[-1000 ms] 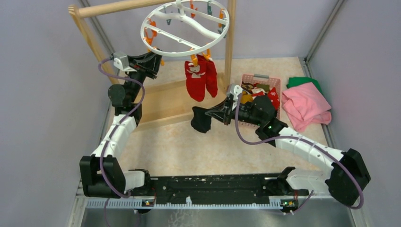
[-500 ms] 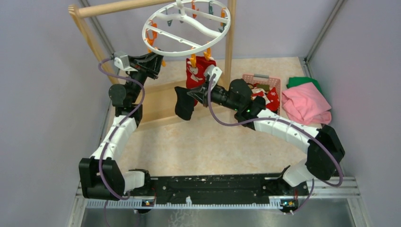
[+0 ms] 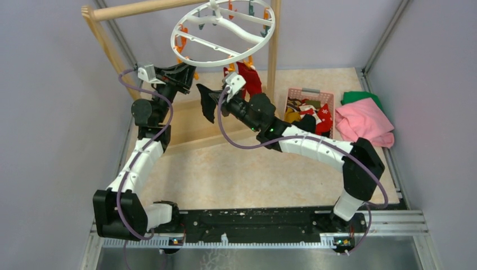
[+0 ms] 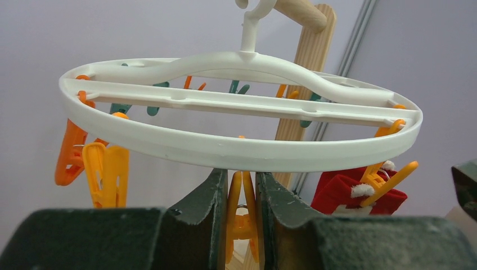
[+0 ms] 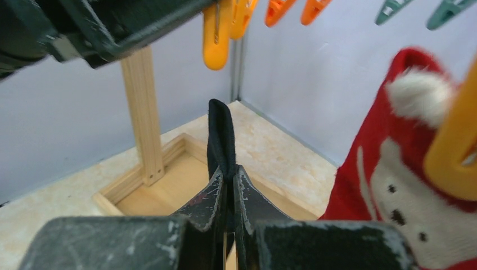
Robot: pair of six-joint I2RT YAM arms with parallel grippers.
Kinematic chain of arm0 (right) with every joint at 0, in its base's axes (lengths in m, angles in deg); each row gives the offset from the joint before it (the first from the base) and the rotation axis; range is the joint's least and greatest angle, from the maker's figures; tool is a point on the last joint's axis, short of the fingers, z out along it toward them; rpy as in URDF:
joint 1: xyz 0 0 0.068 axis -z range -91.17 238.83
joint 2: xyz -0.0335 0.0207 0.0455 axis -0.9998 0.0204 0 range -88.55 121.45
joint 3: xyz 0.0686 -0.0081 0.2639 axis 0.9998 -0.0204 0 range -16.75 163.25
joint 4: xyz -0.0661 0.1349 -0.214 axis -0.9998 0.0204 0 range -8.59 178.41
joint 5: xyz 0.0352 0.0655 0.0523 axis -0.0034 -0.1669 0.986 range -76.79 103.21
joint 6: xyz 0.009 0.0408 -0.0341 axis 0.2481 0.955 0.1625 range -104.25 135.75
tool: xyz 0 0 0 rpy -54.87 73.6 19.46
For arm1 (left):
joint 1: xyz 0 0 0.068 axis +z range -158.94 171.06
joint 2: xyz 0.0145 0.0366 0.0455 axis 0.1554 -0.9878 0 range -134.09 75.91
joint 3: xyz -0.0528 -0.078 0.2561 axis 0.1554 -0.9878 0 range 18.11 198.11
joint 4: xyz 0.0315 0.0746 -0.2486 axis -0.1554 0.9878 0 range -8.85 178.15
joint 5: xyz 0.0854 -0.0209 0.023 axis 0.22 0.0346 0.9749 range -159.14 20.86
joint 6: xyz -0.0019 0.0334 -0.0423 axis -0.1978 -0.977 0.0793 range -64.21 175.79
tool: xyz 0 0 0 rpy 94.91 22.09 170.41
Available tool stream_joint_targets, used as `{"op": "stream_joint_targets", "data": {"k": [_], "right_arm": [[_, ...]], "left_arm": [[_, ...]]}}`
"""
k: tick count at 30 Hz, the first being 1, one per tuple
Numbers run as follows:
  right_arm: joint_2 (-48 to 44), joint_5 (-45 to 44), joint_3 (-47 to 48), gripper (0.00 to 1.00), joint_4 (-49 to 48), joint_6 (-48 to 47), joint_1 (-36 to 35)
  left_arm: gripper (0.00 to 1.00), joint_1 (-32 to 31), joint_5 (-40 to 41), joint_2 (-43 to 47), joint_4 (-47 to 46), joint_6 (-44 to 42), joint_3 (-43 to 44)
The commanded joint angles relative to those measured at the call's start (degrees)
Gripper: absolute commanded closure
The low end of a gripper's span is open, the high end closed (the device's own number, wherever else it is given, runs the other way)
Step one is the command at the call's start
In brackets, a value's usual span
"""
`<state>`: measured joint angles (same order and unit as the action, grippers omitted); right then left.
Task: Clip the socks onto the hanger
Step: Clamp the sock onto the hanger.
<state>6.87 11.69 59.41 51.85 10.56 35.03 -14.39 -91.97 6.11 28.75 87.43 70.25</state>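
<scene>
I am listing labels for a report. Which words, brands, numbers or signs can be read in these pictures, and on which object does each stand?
None can be read.
The hanger, the black sock and the basket show no lettering.
The red sock bears only a white figure with dark dots, no letters.

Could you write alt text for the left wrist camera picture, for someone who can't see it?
The left gripper pinches an orange clip hanging from a round white hanger. More orange and teal clips dangle from the ring, a red sock with white trim hangs at right, and a wooden post stands behind.
</scene>
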Motion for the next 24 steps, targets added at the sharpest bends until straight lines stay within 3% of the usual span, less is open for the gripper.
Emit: {"op": "stream_joint_targets", "data": {"k": [1,9,24], "right_arm": [[1.68,-11.27,3.64,1.00,-5.34,-2.45,-1.56],[4.46,-16.82,6.37,1.00,-8.74,-2.76,-2.09],[6.83,-13.81,9.90,1.00,-9.29,-1.94,-2.97]], "left_arm": [[0.98,-0.85,2.08,2.08,2.29,0.80,1.47],[0.99,-1.70,3.45,2.11,3.62,1.25,1.56],[0.99,-3.37,6.12,1.59,5.73,1.45,2.09]]}}
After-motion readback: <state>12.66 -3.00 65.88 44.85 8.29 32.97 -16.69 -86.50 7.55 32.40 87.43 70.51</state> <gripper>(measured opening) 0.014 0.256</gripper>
